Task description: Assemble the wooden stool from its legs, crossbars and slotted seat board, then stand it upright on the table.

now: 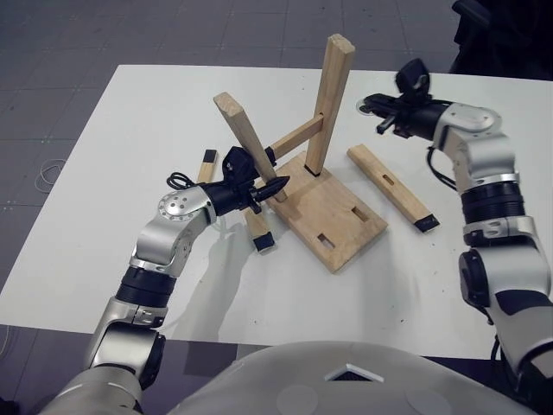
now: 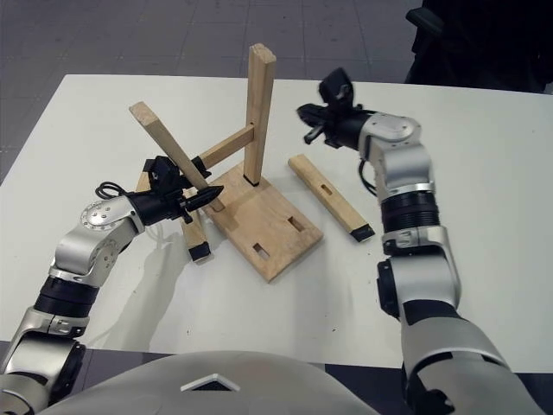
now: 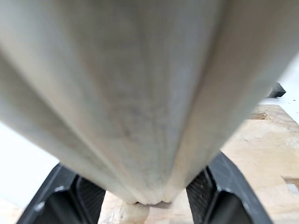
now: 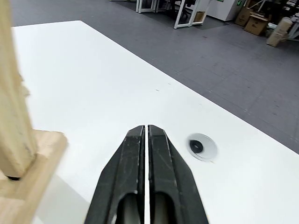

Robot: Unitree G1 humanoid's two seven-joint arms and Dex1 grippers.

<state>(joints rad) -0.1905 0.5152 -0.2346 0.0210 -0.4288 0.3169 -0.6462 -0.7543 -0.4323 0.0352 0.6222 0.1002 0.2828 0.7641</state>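
The slotted seat board [image 1: 339,226] lies flat on the white table. One leg [image 1: 329,99] stands upright in a slot at the board's far edge. A crossbar [image 1: 296,137] joins it to a second leg [image 1: 239,128], which leans over the board's left side. My left gripper [image 1: 275,184] is shut on the lower part of this tilted leg, whose wood [image 3: 140,93] sits between the black fingers [image 3: 205,186]. My right gripper [image 1: 378,109] hovers just right of the upright leg, shut and holding nothing, its fingertips [image 4: 145,129] pressed together.
A loose leg [image 1: 393,186] with a black foot lies on the table right of the board. Another loose piece [image 1: 260,233] lies under my left arm, with a further one [image 1: 207,164] behind it. A round cable grommet [image 4: 202,147] is set in the table near my right gripper.
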